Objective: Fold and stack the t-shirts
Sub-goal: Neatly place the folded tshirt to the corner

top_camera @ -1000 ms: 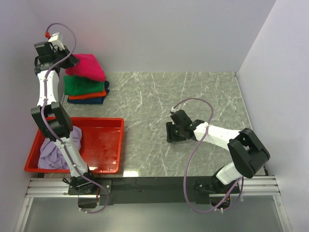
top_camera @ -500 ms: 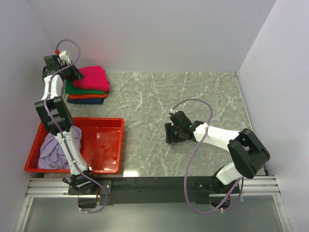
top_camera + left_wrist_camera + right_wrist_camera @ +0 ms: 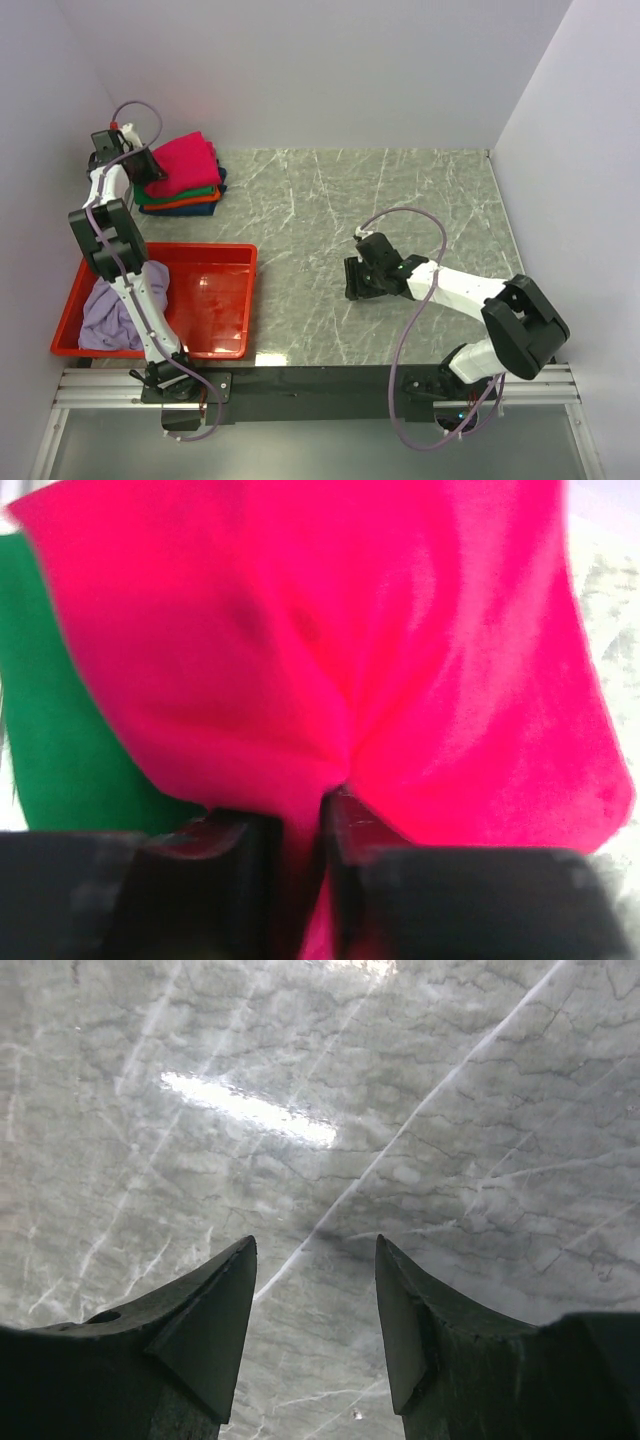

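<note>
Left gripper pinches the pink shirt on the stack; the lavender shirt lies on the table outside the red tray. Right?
No. The lavender shirt lies inside the red tray, at its left end, as the top external view shows. The left gripper does pinch the pink shirt.

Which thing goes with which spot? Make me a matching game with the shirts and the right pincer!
Things:
1. pink shirt
2. lavender shirt
3. green shirt
4. right pincer

Places:
A. in the red tray
B. open above the marble table
C. topmost, pinched by the left pincer
D. right under the pink shirt

Pairs: 1-C, 2-A, 3-D, 4-B
</note>
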`<state>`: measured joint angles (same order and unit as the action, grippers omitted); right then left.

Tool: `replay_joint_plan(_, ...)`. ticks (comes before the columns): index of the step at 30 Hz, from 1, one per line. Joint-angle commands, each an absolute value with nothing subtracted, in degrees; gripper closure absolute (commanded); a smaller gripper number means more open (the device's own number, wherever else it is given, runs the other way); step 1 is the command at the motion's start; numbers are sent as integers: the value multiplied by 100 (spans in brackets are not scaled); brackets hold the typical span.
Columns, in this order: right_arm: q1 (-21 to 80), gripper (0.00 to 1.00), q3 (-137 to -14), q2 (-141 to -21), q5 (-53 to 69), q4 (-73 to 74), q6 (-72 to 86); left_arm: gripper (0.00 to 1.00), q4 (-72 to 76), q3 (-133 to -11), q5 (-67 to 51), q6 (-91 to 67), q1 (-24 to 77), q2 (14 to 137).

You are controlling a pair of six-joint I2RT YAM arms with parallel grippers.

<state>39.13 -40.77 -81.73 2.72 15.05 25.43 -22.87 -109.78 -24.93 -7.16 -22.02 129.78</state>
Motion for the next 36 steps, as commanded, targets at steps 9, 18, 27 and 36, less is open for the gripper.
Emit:
replay_joint_plan(9,3946,40,-3973,-7708,281,1283,2514,4,-2399,-10538,-388,-1160,-2373,11692)
replay_joint_plan(18,3955,38,-3999,-7541,229,1301,2505,2,-2444,-9766,938,-2029,-1873,10057)
replay_joint_plan(27,3929,30,-4078,-6944,-324,1546,2426,1,-1381,-7042,2055,-2784,243,7271)
replay_joint_plan(36,3665,24,-4359,-6320,-843,1846,2250,1,-1537,-5318,3111,-3321,3022,6012)
